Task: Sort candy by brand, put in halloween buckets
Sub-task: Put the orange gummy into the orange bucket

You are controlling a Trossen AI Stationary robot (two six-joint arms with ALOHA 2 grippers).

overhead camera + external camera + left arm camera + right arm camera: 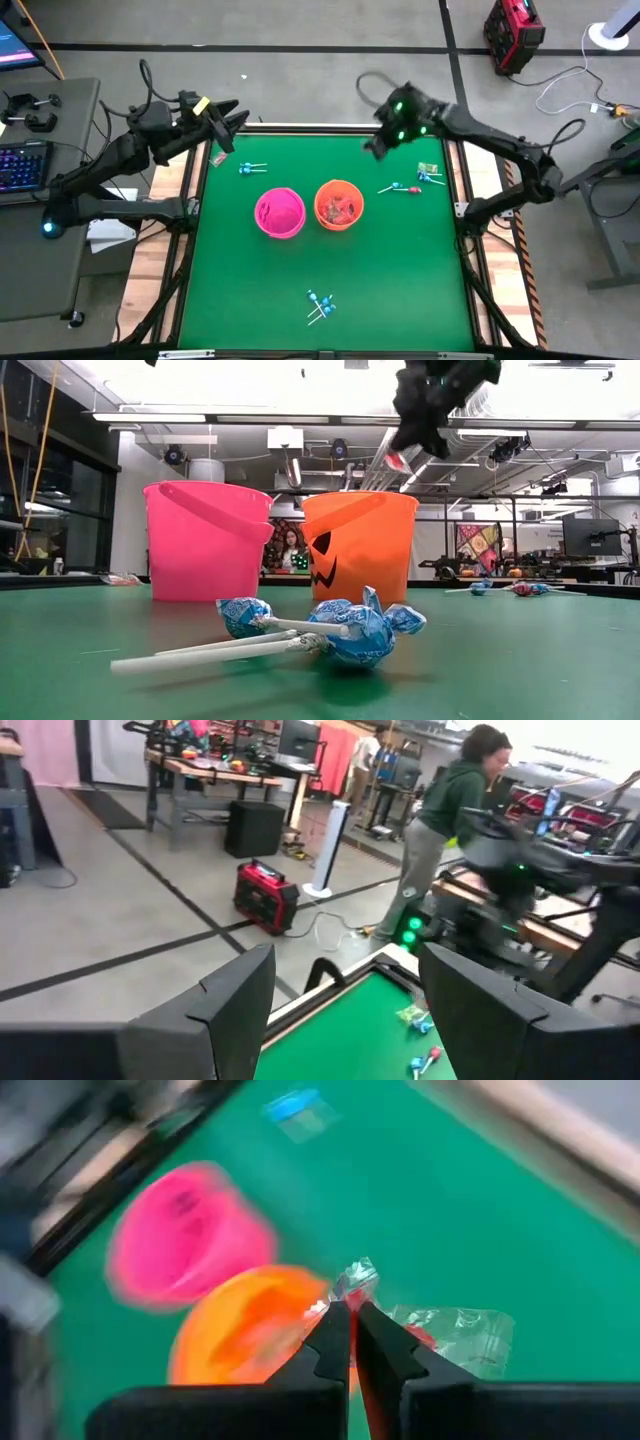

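Up above the worktop [400,290], the right gripper [350,1320] is seen with its two fingers pressed together on a red-and-clear wrapped piece [455,1335]; the crinkled wrapper end is pinched at the fingertips and the rest of the piece trails beside them. In the right wrist view the orange bucket [245,1330] is seen beyond the fingertips, with the pink bucket [185,1235] just beside it. From overhead, this gripper [378,143] is held over the far part of the green surface, apart from the orange bucket [338,204], in which reddish pieces are already gathered. A dark jack-o'-lantern face is carried on the orange bucket in the low view; no brand writing can be read on any wrapper. Blue-headed lollipops [320,305] are scattered near the front edge, others near the right edge and the far left. The left gripper [228,125] is parked at the far left corner, its fingers spread wide and empty.
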